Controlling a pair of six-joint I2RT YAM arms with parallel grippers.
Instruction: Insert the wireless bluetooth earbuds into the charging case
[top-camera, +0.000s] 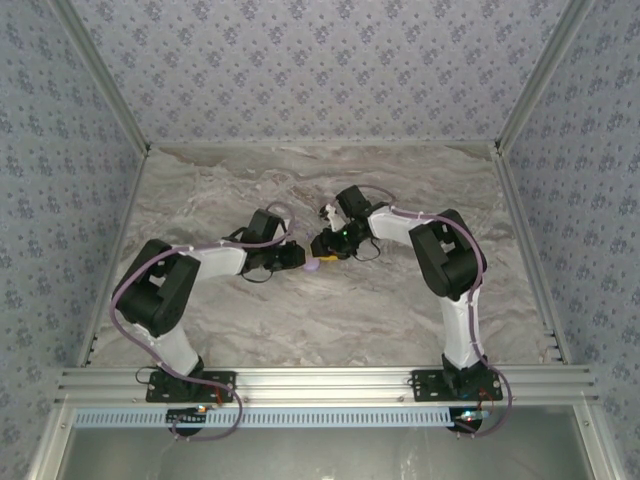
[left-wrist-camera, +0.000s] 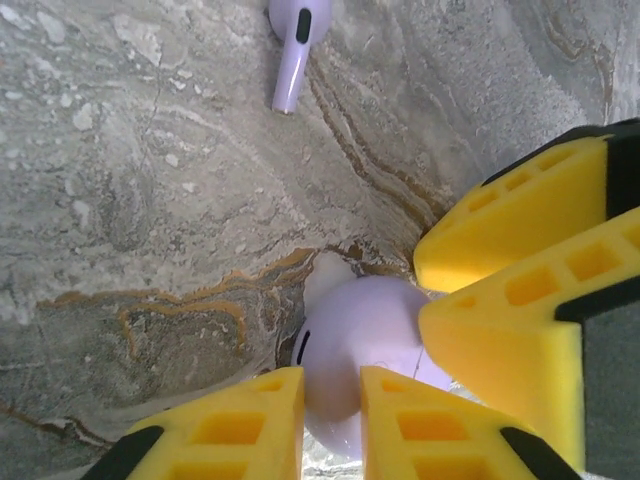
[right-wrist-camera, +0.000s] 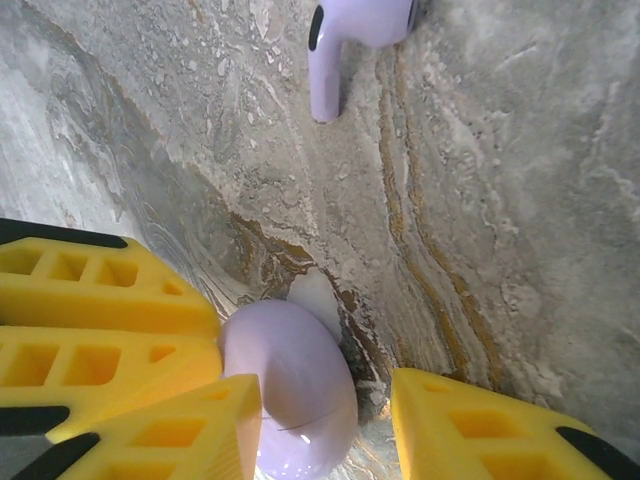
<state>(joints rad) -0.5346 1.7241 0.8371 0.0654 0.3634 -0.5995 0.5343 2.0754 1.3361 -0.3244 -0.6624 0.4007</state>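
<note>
White-and-black arms (top-camera: 215, 262), seemingly lavender cables (top-camera: 215, 247); yellow hollow-celled end effector fingers (left-wrist-camera: 230, 425).

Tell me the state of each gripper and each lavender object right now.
Left gripper: nearly shut, at the charging case.
Right gripper: open, fingers on either side of the same case.
Charging case: between the grippers, on the table; contact with it unclear.
Far earbud: lying loose on the table, untouched.

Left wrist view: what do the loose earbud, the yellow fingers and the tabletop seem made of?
Earbud: smooth glossy lavender plastic, probably; soft highlights. Fingers: matte yellow plastic, likely printed; hollow cells. Tabletop: marble-look, veined; stone or print unclear.
</note>
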